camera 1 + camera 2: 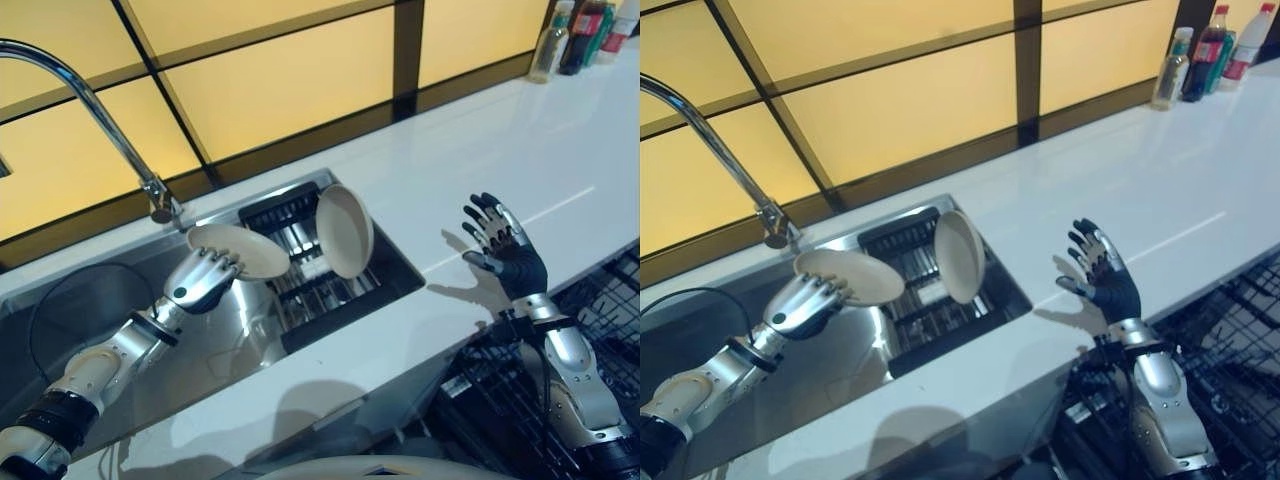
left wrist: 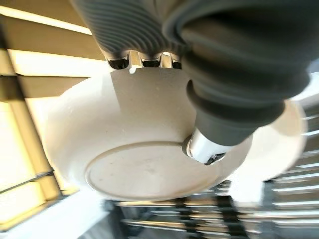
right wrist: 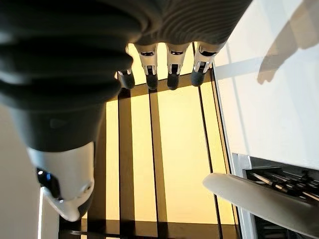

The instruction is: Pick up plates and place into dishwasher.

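Cream plate pinched in the left robot hand above the sink; right robot hand spread.

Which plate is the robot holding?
The flatter plate, gripped by the left hand over the sink. The other plate stands upright in the rack, untouched.

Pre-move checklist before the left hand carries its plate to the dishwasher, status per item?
1. Left hand curled on the held plate: ok.
2. Held plate lifted off the sink rack: ok.
3. Gap to the second plate standing on edge in the rack: ok, apart.
4. Right hand open and empty over the countertop: ok.
5. Faucet close above the held plate: cannot tell clearance.
6. Dishwasher rack slot free: cannot tell.
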Available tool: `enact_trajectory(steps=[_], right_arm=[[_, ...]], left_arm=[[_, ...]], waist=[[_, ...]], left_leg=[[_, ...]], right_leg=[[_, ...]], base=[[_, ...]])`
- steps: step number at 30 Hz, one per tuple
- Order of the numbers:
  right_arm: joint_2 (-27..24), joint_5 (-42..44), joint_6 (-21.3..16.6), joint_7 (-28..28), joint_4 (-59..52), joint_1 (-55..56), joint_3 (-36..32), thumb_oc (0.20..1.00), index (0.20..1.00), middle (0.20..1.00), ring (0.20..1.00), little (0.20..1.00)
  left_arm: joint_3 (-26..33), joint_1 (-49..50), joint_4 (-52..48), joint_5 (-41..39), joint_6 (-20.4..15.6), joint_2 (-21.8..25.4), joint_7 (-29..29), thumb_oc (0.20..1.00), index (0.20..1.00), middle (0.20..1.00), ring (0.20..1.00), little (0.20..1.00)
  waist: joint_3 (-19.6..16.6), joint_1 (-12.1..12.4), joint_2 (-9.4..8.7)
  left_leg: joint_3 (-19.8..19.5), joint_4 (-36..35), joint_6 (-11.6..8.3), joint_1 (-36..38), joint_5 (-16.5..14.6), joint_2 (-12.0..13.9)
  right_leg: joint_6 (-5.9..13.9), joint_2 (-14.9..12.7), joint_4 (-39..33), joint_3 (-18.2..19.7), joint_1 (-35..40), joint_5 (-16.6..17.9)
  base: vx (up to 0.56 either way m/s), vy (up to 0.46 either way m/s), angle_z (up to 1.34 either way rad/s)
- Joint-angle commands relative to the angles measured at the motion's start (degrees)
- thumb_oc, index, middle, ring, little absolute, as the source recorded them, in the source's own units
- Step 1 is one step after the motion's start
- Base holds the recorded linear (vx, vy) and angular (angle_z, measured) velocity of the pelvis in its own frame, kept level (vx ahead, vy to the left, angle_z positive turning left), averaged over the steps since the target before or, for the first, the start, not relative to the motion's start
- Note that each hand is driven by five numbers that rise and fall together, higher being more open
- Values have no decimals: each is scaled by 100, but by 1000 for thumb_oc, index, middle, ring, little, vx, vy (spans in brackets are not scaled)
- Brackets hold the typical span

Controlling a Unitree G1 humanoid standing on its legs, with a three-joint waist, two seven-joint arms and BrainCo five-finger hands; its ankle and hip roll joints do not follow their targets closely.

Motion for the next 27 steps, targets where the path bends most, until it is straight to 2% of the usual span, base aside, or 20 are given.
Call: enact_trajectory(steps=[1,5,9,12,14,17,19,22,24,27], right_arm=[[313,2,-471,47,-202,-312,-86,1000,1000,1000,1000,1000],[318,-11,-457,35,-296,-339,-140,1000,1000,1000,1000,1000],[402,-174,-488,-43,-422,-416,-135,1000,1000,1000,1000,1000],[505,-293,-484,-31,-511,-486,-110,1000,1000,1000,1000,1000],[557,-353,-465,-12,-554,-547,-81,1000,1000,1000,1000,1000],[612,-480,-488,41,-617,-655,20,1000,1000,1000,1000,1000],[585,-1148,-571,-123,-674,-744,125,1000,1000,1000,1000,1000],[283,-2091,-496,-604,-842,-1058,341,1000,1000,1000,1000,1000],[164,-2357,-402,-741,-829,-1399,472,1000,1000,1000,1000,1000],[13,-2421,-236,-698,-822,-1840,630,1000,1000,1000,1000,1000]], left_arm=[[866,-225,-134,-554,365,398,454,200,200,200,200,200],[1223,-104,-204,-1138,377,329,528,200,200,200,200,200],[1684,63,-351,-2089,17,-50,498,200,200,200,200,200],[2082,200,-625,-2469,-321,-469,372,200,200,200,200,200],[2220,236,-814,-2675,-404,-693,154,200,200,200,200,200],[2280,237,-1086,-3035,-620,-1011,-293,200,200,200,200,200],[2240,208,-1250,-3546,-771,-1174,-808,200,200,200,200,200],[2029,51,-1607,-4685,-742,-1429,-1927,200,200,200,200,200],[1870,-87,-1779,-5276,-779,-1569,-2613,200,200,200,200,200],[1652,-272,-2045,-5972,-678,-1721,-3290,200,200,200,200,200]], waist=[[39,276,-296],[-12,334,-309],[-53,440,-339],[-99,526,-378],[-116,572,-401],[-147,663,-447],[-158,716,-472],[-142,810,-504],[-138,863,-519],[-145,925,-537]], left_leg=[[-7,300,219,239,-1145,-221],[-37,272,192,238,-1131,-195],[-99,253,172,234,-1123,-176],[-153,234,152,238,-1119,-155],[-184,238,146,234,-1122,-143],[-224,240,127,222,-1123,-120],[-259,245,122,221,-1131,-115],[-298,241,117,234,-1130,-106],[-314,251,113,246,-1140,-102],[-327,259,104,248,-1148,-98]], right_leg=[[561,-113,-764,108,-745,1027],[530,-83,-839,74,-693,1009],[498,-56,-897,41,-635,983],[476,-30,-942,19,-578,953],[465,-19,-955,10,-558,939],[449,-6,-993,-21,-511,918],[444,5,-1001,-35,-490,903],[452,9,-1009,-64,-461,908],[449,18,-1011,-83,-444,911],[452,20,-1026,-103,-418,917]], base=[[-26,-30,9],[-16,-19,8],[-8,-21,6],[8,-30,8],[3,-28,9],[-1,-35,4],[-2,-35,11],[-3,-10,3],[0,0,0],[0,0,0]])
